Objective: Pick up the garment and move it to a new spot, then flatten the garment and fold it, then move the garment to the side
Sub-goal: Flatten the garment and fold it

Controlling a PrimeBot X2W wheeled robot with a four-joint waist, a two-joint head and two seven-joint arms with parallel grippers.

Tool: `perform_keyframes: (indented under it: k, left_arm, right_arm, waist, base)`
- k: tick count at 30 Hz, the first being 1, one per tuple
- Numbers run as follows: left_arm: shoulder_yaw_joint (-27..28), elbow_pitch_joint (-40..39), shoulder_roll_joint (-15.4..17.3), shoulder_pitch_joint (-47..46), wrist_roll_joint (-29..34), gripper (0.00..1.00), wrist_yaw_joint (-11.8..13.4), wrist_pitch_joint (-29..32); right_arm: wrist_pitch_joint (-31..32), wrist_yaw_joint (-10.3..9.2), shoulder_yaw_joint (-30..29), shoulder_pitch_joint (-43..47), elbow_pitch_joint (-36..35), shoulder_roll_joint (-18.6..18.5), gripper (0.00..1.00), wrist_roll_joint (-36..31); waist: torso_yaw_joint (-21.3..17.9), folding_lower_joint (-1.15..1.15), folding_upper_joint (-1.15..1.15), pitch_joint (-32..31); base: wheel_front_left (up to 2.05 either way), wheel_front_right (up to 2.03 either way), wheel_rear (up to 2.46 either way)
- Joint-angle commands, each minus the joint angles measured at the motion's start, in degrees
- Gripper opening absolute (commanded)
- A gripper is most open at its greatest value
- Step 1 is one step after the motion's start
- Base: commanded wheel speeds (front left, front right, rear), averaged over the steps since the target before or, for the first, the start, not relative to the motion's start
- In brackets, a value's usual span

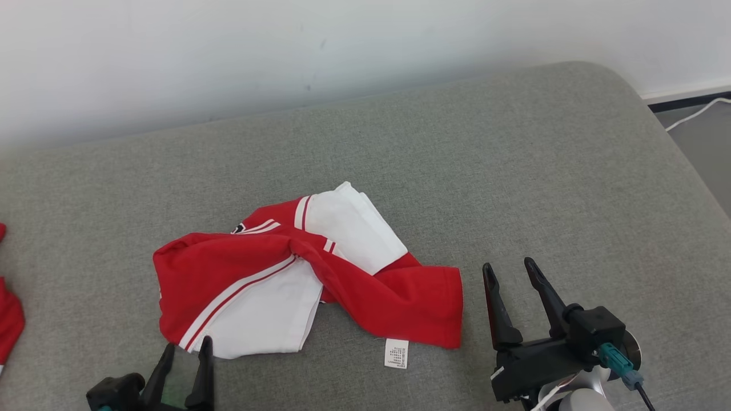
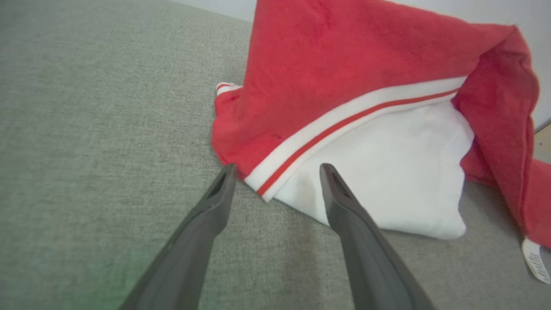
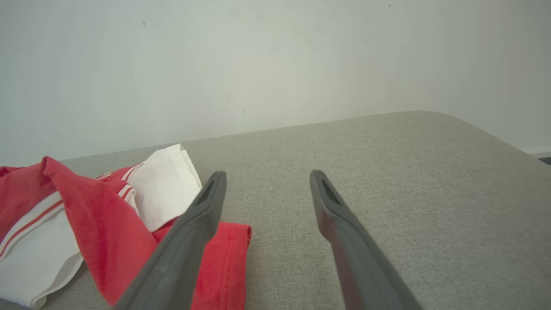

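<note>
The garment is a red and white top with striped trim, lying crumpled in the middle of the grey cushioned surface. Its white label sticks out at the near edge. My left gripper stands open just in front of the garment's near left corner. In the left wrist view the garment lies right beyond the left gripper, whose fingertips flank the striped hem. My right gripper is open to the right of the garment, holding nothing. The right wrist view has the garment at the lower left, beside the right gripper.
Another red cloth pokes in at the left edge. A white wall runs behind the surface. At the far right the surface drops off to the floor, where a white cable lies.
</note>
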Motion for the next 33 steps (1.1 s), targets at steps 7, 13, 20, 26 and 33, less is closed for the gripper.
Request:
perform_keyframes:
  k: [7, 13, 20, 26, 33]
  left_arm:
    - [0.82, 4.89, -0.67, -1.65, 2.65, 1.0, 0.1, -0.07]
    - [0.12, 6.38, -1.7, -3.08, 3.76, 0.0, -1.04, 0.0]
    - [0.89, 1.71, -1.84, -1.13, 6.35, 0.0, -1.01, -0.13]
    - [1.4, -2.4, -1.64, 1.38, 7.84, 0.0, -0.52, -0.13]
    - [1.7, -5.33, 0.97, 2.86, 8.93, 0.0, -0.51, 0.31]
  right_arm:
    - [-0.18, 0.04, 0.03, -0.35, -0.22, -0.02, 1.0, 0.39]
    - [-0.18, 0.04, -0.09, -0.08, -0.19, -0.02, 1.0, 0.37]
    - [-0.18, 0.04, -0.21, 0.83, -0.07, -0.02, 1.0, 0.82]
    - [-0.18, 0.04, -0.24, 1.67, 0.23, -0.02, 1.0, 1.16]
    - [-0.18, 0.04, -0.03, 2.32, 0.64, -0.03, 1.0, 1.21]
  waist:
    - [-0.7, 0.0, 0.0, 0.59]
    - [-0.15, 0.0, 0.0, 0.33]
    - [1.95, 0.0, 0.0, -1.28]
    - [4.23, 0.0, 0.0, -3.02]
    - [5.92, 0.0, 0.0, -4.49]
  base:
    - [0.0, 0.0, 0.0]
    - [0.0, 0.0, 0.0]
    - [0.0, 0.0, 0.0]
    - [0.0, 0.0, 0.0]
    - [0.0, 0.0, 0.0]
